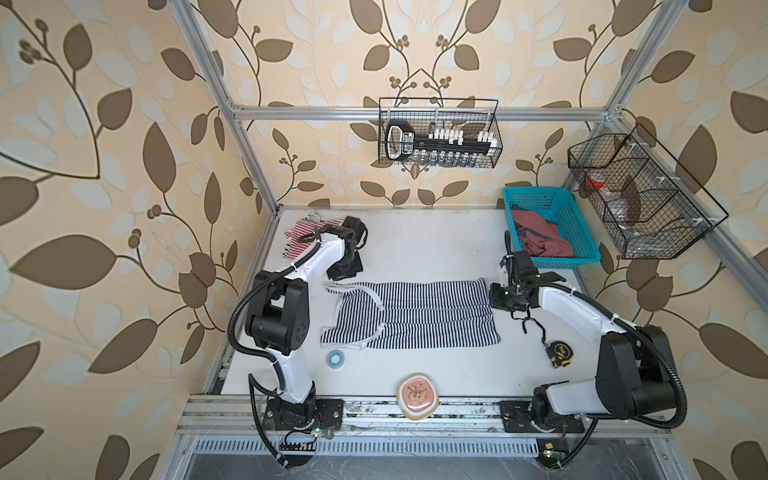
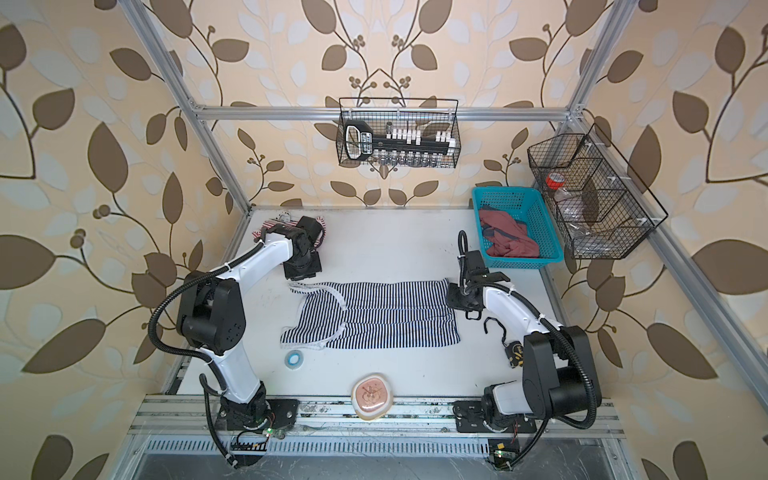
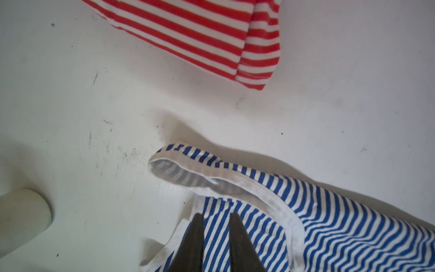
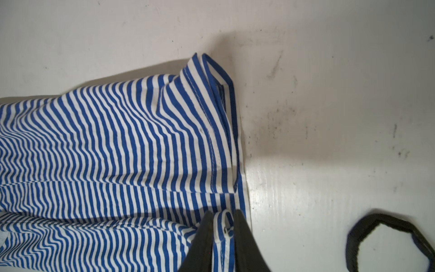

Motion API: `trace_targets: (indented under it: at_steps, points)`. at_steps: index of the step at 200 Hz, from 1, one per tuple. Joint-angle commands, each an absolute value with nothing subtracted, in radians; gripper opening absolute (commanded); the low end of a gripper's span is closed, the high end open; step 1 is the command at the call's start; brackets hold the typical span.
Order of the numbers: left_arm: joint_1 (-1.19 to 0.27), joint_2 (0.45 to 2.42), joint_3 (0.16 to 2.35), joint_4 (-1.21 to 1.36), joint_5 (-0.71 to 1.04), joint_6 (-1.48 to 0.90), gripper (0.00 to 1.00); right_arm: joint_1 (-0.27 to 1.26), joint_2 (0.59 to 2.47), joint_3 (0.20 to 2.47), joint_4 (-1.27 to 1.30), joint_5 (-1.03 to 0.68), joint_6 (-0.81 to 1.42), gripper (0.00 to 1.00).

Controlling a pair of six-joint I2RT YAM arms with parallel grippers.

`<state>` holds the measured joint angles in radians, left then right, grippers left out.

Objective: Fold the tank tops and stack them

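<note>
The white counter [image 1: 415,245] carried the navy-and-white striped knit tank top [image 1: 415,316], spread flat from the left fingers [image 3: 191,247] across to the right fingers [image 4: 200,247]. The red-and-white striped knit tank top [image 3: 200,35] lay ahead of the left fingers' tips, apart from the navy one. The right fingers were clamped on a raised fold of the navy top's hem. The left fingers stood slightly apart above its white-trimmed shoulder end, the cloth lying loose beneath them.

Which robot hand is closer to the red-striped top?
Left. The left gripper is beside the red-striped top; the right gripper holds the navy top by its hem, far across.
</note>
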<state>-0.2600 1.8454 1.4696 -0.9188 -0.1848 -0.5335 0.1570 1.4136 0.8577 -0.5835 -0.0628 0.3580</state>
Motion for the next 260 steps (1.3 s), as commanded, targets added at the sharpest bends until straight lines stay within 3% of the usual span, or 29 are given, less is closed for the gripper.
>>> trace_targets:
  at_steps: [1, 68, 260]
  points:
    - [-0.250, 1.926, 1.518, -0.918, -0.171, -0.519, 0.21, 0.165, 1.384, 0.880, -0.606, -0.063, 0.350, 0.18]
    - [-0.249, 2.030, 1.546, -0.911, -0.173, -0.491, 0.19, 0.166, 1.379, 0.870, -0.606, -0.061, 0.351, 0.18]
    - [-0.249, 1.829, 1.331, -0.899, -0.240, -0.520, 0.19, 0.190, 1.401, 0.861, -0.591, -0.064, 0.354, 0.18]
